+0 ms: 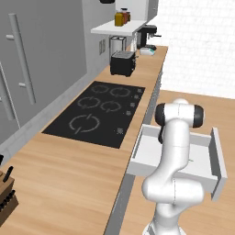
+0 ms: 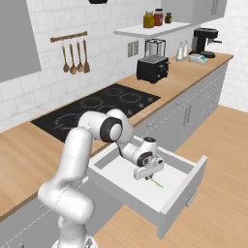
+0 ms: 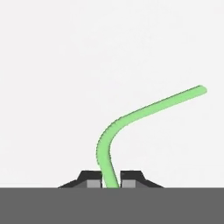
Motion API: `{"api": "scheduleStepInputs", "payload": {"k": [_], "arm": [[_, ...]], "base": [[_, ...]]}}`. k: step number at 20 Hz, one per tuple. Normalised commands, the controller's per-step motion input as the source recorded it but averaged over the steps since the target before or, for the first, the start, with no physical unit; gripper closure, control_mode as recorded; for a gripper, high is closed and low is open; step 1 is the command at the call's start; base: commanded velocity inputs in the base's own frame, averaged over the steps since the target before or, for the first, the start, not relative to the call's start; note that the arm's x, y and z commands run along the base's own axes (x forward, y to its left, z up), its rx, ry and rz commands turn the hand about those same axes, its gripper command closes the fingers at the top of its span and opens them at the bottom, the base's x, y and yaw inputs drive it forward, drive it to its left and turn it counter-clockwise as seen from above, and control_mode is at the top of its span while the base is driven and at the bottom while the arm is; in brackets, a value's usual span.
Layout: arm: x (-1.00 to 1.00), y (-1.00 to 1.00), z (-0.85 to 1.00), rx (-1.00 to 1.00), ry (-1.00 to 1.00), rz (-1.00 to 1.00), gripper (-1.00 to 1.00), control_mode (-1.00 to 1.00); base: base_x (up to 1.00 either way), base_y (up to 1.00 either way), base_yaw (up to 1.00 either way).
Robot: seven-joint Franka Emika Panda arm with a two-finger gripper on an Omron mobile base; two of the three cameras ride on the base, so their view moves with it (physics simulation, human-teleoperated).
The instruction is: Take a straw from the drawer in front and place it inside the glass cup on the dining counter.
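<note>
The drawer (image 2: 191,181) stands pulled out, pale inside (image 1: 147,153). My gripper (image 2: 149,177) reaches down into it, close to the floor. The bright green straw (image 3: 131,117) lies on the pale drawer floor and passes between my two fingertips (image 3: 92,180), which are closed against its sides; its bent part curves up and to the right in the hand view. In the right base view a short green piece of the straw (image 2: 157,183) sticks out below the hand. My gripper (image 3: 109,183) is shut on the straw. The glass cup and the dining counter are out of view.
A wood worktop holds a black cooktop (image 1: 98,112), a black toaster (image 2: 152,68) and a coffee machine (image 2: 202,41). A knife block (image 1: 7,193) sits at the near left. Grey cabinet fronts (image 2: 193,109) run to the right; wood floor (image 2: 218,160) lies beyond the drawer.
</note>
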Motion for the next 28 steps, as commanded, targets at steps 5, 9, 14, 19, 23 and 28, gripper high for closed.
{"api": "scheduleStepInputs", "payload": {"k": [5,9,14,19,23,28], "arm": [[-0.15,0.00,0.10,0.00,-0.13,0.00,1.00,-1.00],[-0.37,0.00,0.58,0.00,-0.12,0.00,1.00,-1.00],[-0.40,0.00,0.94,-0.02,-0.17,0.00,1.00,-1.00],[-0.36,0.00,1.00,-0.03,-0.15,0.00,1.00,-1.00],[-0.37,0.00,1.00,0.00,-0.11,0.00,1.00,-1.00],[-0.40,0.00,1.00,0.00,-0.07,0.00,1.00,-1.00]], "base": [[0.00,0.00,0.00],[0.00,0.00,0.00],[0.00,0.00,0.00],[0.00,0.00,0.00],[0.00,0.00,0.00],[0.00,0.00,0.00]]}}
